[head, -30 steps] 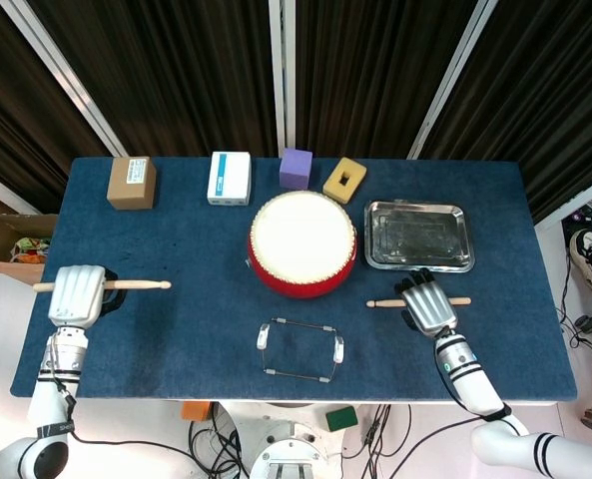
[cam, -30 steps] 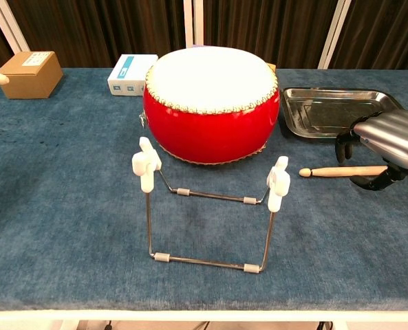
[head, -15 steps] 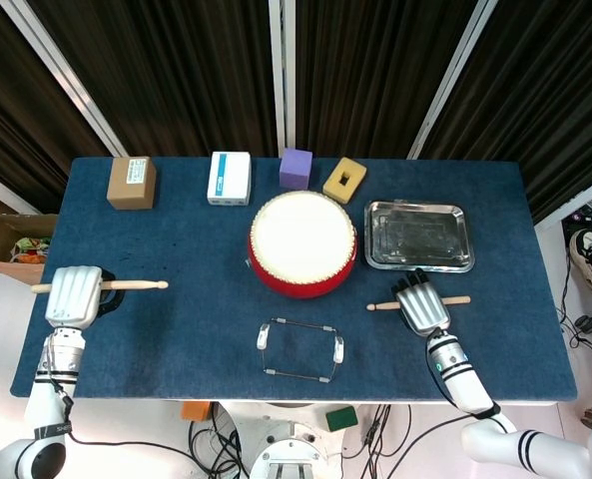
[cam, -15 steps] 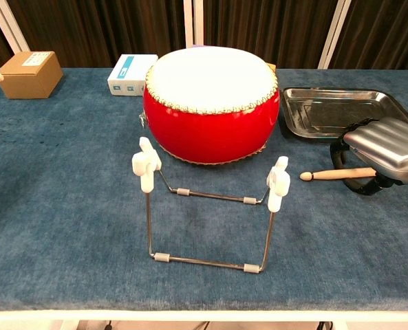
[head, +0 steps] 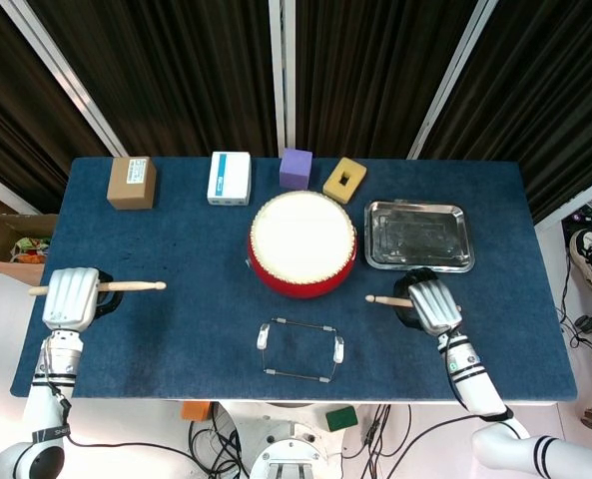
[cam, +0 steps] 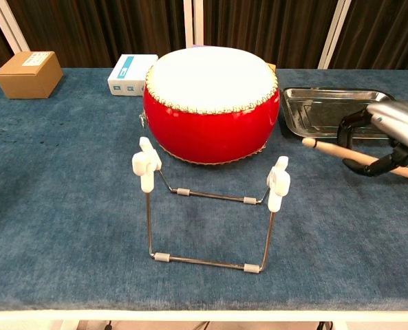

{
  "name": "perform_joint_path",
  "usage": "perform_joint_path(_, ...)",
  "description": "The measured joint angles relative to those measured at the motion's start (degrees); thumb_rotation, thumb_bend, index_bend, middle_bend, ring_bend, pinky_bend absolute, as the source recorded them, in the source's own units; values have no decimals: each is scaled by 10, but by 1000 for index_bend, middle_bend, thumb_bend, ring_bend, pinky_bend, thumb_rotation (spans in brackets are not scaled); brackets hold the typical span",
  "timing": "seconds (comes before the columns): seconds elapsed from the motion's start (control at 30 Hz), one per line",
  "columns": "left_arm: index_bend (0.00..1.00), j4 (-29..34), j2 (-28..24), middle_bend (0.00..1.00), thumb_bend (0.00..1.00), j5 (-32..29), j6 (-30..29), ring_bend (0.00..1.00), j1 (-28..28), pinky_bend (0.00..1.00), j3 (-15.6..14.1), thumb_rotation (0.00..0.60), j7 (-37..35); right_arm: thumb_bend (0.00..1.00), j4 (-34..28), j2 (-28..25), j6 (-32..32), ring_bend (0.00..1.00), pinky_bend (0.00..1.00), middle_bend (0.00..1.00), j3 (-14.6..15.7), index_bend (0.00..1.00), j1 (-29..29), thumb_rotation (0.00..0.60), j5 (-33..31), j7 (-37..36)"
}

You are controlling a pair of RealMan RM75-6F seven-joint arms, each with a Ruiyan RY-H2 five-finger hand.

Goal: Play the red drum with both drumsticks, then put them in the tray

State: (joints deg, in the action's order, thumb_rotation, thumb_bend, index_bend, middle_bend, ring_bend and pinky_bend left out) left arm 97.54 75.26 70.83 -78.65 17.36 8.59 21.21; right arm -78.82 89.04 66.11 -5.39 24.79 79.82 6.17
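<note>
One drumstick (cam: pixel 358 155) now lifted by right hand (cam: pixel 394 130)

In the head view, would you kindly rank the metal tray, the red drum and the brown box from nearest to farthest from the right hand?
From the right hand:
1. Metal tray, just behind it.
2. Red drum, toward the table's middle.
3. Brown box, at the far back corner on the left-hand side.

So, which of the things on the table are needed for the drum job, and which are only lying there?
Needed:
- red drum
- left drumstick, held by the left hand
- right drumstick, held by the right hand

Only lying there:
- metal tray
- brown box
- white box
- purple block
- yellow block
- wire stand
</note>
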Motion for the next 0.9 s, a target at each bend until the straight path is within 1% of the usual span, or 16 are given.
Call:
perform_joint_path(0.1,1000,3,0,1000,298,-2,0,1000,1,1000,1,600,1,505,-9,-17,4,264,267,519,-5,701,-6,600,4,-103)
perform_joint_path(0.2,1000,6,1,1000,298,-3,0,1000,2,1000,3,600,2,514,-12,-30,4,280,280,532,-10,708,-12,600,6,-220)
perform_joint_path(0.23,1000,7,1,1000,298,-3,0,1000,2,1000,3,600,2,517,-11,-33,5,284,284,535,-13,710,-14,600,7,-270)
perform_joint_path(0.3,1000,8,1,1000,298,-4,1,1000,3,1000,3,600,4,519,-8,-36,4,298,295,542,-18,711,-17,600,7,-348)
perform_joint_path(0.33,1000,9,0,1000,299,-4,1,1000,3,1000,3,600,4,520,-6,-37,3,302,299,543,-21,711,-19,600,7,-401)
perform_joint_path(0.53,1000,14,-3,1000,299,-3,-5,1000,-1,1000,1,600,3,518,9,-39,-8,304,304,543,-35,712,-24,600,9,-663)
perform_joint_path(0.67,1000,14,-4,1000,298,-3,-6,1000,-5,1000,-2,600,-1,501,30,-35,-17,304,303,540,-38,717,-25,600,21,-808)
perform_joint_path(0.7,1000,14,-4,1000,298,-3,-6,1000,-5,1000,-3,600,-2,486,36,-33,-18,304,303,535,-37,711,-24,600,25,-836)
perform_joint_path(0.77,1000,14,-5,1000,298,-2,-6,1000,-7,1000,-4,600,-3,422,50,-29,-18,304,303,523,-35,681,-24,600,37,-897)
perform_joint_path(0.8,1000,14,-6,1000,298,-2,-6,1000,-7,1000,-5,600,-3,359,56,-28,-17,305,303,516,-33,651,-23,600,44,-921)
perform_joint_path(0.9,1000,15,-8,1000,298,-1,-6,1000,-8,1000,-6,600,-3,227,77,-23,-9,304,303,507,-24,598,-21,600,71,-995)
